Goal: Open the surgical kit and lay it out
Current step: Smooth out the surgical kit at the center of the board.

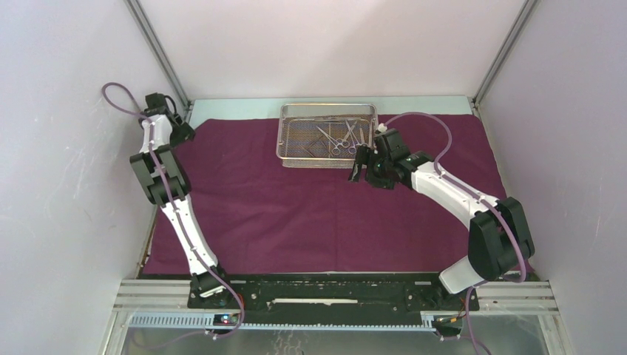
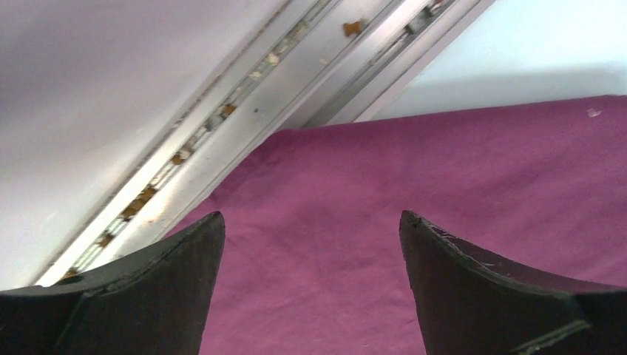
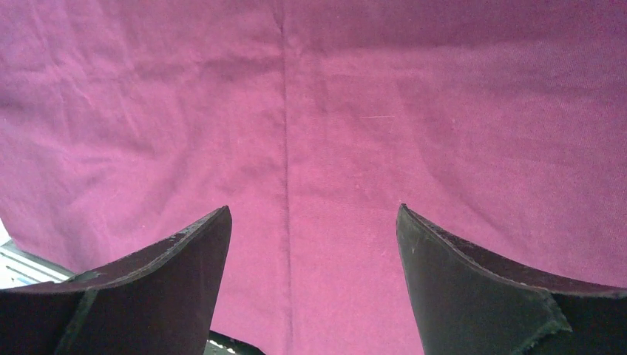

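The maroon cloth [image 1: 296, 214] of the surgical kit lies spread flat over the table. On its far edge sits the silver wire-mesh tray [image 1: 287, 140], with several slim steel instruments [image 1: 340, 138] inside. My left gripper [image 1: 180, 126] is at the cloth's far left corner, open, with only cloth [image 2: 370, 207] between its fingers [image 2: 177, 274]. My right gripper [image 1: 359, 164] hovers just right of the tray's near right corner, open and empty over the cloth [image 3: 310, 148].
A metal frame rail [image 2: 244, 118] runs along the left edge beside the cloth corner. White enclosure walls [image 1: 66, 185] stand close on the left, right and back. A fold seam [image 3: 285, 148] runs down the cloth under the right gripper.
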Available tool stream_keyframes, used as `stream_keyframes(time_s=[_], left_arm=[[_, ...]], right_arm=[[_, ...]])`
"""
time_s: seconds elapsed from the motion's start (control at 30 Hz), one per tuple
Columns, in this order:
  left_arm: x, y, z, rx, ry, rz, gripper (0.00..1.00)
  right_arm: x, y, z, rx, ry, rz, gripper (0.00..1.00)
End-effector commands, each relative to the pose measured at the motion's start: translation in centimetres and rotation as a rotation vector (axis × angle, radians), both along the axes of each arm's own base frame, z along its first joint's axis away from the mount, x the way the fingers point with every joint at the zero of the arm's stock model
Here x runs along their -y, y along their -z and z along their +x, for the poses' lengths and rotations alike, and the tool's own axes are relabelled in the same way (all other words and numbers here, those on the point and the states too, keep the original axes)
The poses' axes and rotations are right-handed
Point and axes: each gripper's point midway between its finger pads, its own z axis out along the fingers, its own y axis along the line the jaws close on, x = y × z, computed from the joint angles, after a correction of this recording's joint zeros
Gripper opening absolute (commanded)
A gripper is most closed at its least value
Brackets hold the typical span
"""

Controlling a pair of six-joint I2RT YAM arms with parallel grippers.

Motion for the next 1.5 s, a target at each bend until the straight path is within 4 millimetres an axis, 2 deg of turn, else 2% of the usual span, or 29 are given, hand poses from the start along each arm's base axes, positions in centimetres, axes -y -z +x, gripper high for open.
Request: stream_keyframes(time_s=[0.0,0.17,0.37,0.43,0.53,0.63,0.8,0.9,1.03,1.13,1.23,1.33,1.47], left_arm=[[-5.2,-4.3,-4.2,-0.053,-0.065,0.145,0.93],[-5.6,-3.7,-5.3,-0.124,-0.051,0.195,0.92],[-6.5,-2.3,-7.0,-0.217,-0.024,0.252,0.95],[-6.4,-1.4,-7.4,-0.234,-0.004,0.237,0.95],[-6.2,-1.2,-7.7,-0.241,0.005,0.237,0.93],[-5.8,-1.4,-7.2,-0.220,0.025,0.218,0.91],[-4.9,-1.4,-6.4,-0.181,0.072,0.179,0.79],[-4.1,-0.8,-6.5,-0.185,0.106,0.123,0.79],[-2.8,-0.2,-7.2,-0.162,0.105,0.027,0.84],[-1.7,1.4,-8.0,-0.163,0.084,-0.056,0.85],[-1.2,2.3,-8.9,-0.204,0.091,-0.079,0.82],[-1.3,2.2,-9.2,-0.203,0.085,-0.067,0.80],[-1.2,2.2,-9.3,-0.202,0.082,-0.066,0.65]], right_arm=[[-0.6,-2.0,0.3,0.064,-0.033,0.036,0.90],[-1.1,-2.3,-0.3,0.062,-0.075,0.054,0.90],[-0.8,-3.2,-1.1,0.079,-0.107,0.046,0.90],[-0.7,-3.5,-1.2,0.089,-0.119,0.039,0.90],[-0.3,-3.8,-1.4,0.101,-0.128,0.033,0.90],[-0.4,-4.2,-1.5,0.106,-0.131,0.041,0.90],[-0.3,-4.4,-1.8,0.109,-0.135,0.038,0.90],[0.0,-4.4,-2.0,0.106,-0.135,0.023,0.90],[-0.1,-4.1,-2.4,0.096,-0.146,0.013,0.90],[-0.5,-4.2,-2.6,0.095,-0.159,0.018,0.90],[-0.7,-4.3,-2.9,0.101,-0.167,0.014,0.90],[-0.6,-4.4,-3.0,0.108,-0.165,0.002,0.90],[-0.4,-4.7,-3.0,0.118,-0.159,-0.002,0.90]])
